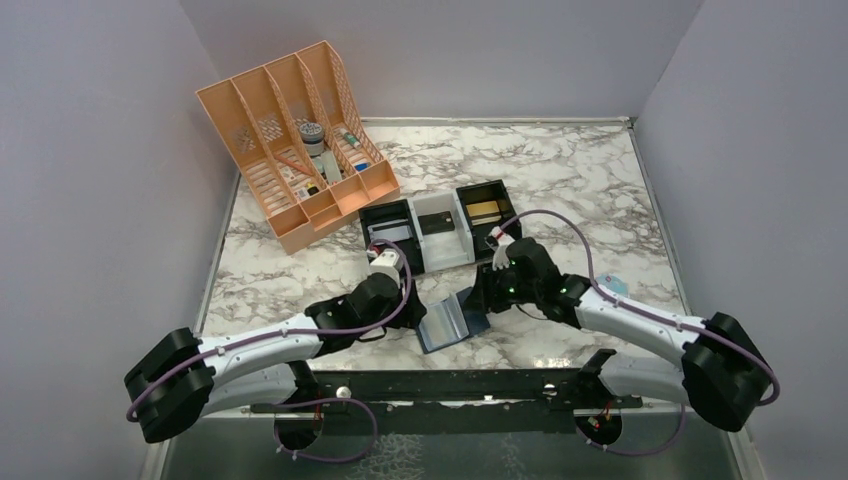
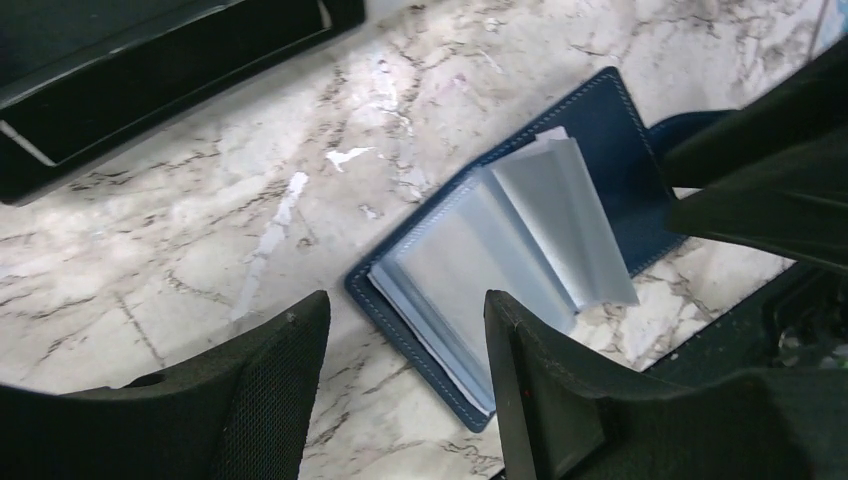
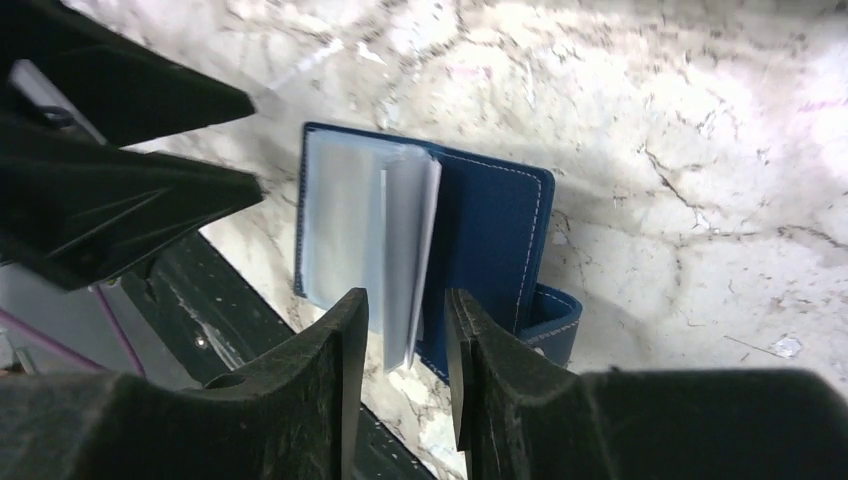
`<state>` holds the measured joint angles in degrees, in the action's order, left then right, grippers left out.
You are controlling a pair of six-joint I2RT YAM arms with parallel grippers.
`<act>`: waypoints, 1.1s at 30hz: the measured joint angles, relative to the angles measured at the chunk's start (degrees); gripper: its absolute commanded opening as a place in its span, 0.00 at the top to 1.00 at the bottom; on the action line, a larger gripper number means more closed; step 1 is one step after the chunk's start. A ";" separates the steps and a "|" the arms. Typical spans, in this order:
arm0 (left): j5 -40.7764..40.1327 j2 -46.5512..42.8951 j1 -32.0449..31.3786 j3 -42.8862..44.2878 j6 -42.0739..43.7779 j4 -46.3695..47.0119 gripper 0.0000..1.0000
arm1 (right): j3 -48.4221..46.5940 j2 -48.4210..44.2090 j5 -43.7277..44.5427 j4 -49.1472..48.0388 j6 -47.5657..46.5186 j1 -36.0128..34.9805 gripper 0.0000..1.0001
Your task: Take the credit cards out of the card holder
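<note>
The card holder (image 1: 452,322) lies open on the marble, navy outside with blue-grey pocket leaves (image 2: 500,250) fanned up. No credit cards show in its pockets. A gold-tan credit card (image 1: 483,212) lies in the right black tray. My left gripper (image 2: 405,330) is open at the card holder's near corner, with the holder's edge showing between its fingers. My right gripper (image 3: 405,320) is open at the card holder's (image 3: 490,240) other side. A raised leaf (image 3: 410,260) stands in the gap between its jaws without touching them. The right gripper's fingers (image 2: 760,215) also show in the left wrist view.
A row of black and white box trays (image 1: 432,232) stands just behind the card holder, and one black tray (image 2: 150,80) lies close to my left gripper. An orange slotted file rack (image 1: 295,140) sits at the back left. The black base rail (image 1: 440,385) runs along the near edge.
</note>
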<state>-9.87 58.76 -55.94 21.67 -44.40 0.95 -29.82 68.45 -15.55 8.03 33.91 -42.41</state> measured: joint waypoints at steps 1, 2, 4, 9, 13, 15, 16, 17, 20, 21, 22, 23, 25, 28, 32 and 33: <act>-0.68 0.00 0.35 -0.02 -0.33 -0.66 0.38 | -0.07 -1.57 -0.17 -0.15 -0.76 0.00 0.67; -1.09 0.00 0.68 -0.07 -0.66 -1.07 0.37 | -0.04 -2.89 -0.52 -0.28 -1.27 0.00 0.67; -1.29 0.00 1.68 -0.33 -1.27 -1.60 0.36 | 0.00 -4.98 -2.29 -1.20 -1.68 0.04 0.66; -0.39 -0.11 5.99 -2.16 -2.19 -1.40 0.29 | 0.46 -5.97 -7.78 -5.05 -1.73 -0.66 0.59; 0.02 -1.99 8.33 -4.59 -3.43 -1.40 0.18 | 0.83 -5.20 -9.81 -7.17 -2.78 -4.17 0.54; -0.07 -4.96 9.66 -5.86 -4.55 -1.99 0.13 | 0.85 -4.52 -9.79 -7.78 -3.34 -5.99 0.51; -0.13 -6.60 10.21 -6.19 -4.87 -2.40 0.10 | 0.81 -4.00 -9.49 -7.87 -3.67 -7.10 0.48; -0.31 -8.35 10.67 -6.40 -5.29 -2.86 0.08 | 0.59 -3.15 -8.63 -7.76 -4.07 -8.31 0.45; -1.09 -13.03 10.95 -6.93 -6.60 -3.50 0.04 | -1.22 0.44 -4.57 -6.62 -4.72 -12.00 0.41; -1.29 -14.62 10.95 -7.21 -6.95 -3.67 0.04 | -2.29 1.90 -2.51 -5.86 -5.03 -13.42 0.40; -1.44 -16.13 10.95 -7.58 -7.30 -4.04 0.04 | -3.06 2.95 -1.16 -5.38 -5.20 -14.21 0.40; -1.64 -17.49 10.95 -7.93 -7.58 -4.48 0.04 | -4.33 4.37 0.90 -4.48 -5.46 -15.28 0.40; -2.01 -19.89 10.99 -8.59 -8.11 -5.84 0.04 | -6.34 6.78 3.85 -3.48 -6.03 -16.44 0.40; -2.47 -22.25 10.99 -9.16 -8.66 -7.41 0.03 | -8.66 9.88 7.02 -2.08 -7.48 -16.90 0.39; -2.91 -23.21 10.99 -9.16 -7.89 -8.79 0.03 | -12.04 14.58 9.81 0.13 -8.81 -16.90 0.38; -3.02 -22.97 10.99 -9.11 -7.43 -9.11 0.03 | -13.11 16.00 10.34 0.79 -8.90 -16.87 0.38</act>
<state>-12.88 35.79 -44.95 12.56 -51.83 -8.16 -42.94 84.44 -5.21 8.82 25.02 -59.29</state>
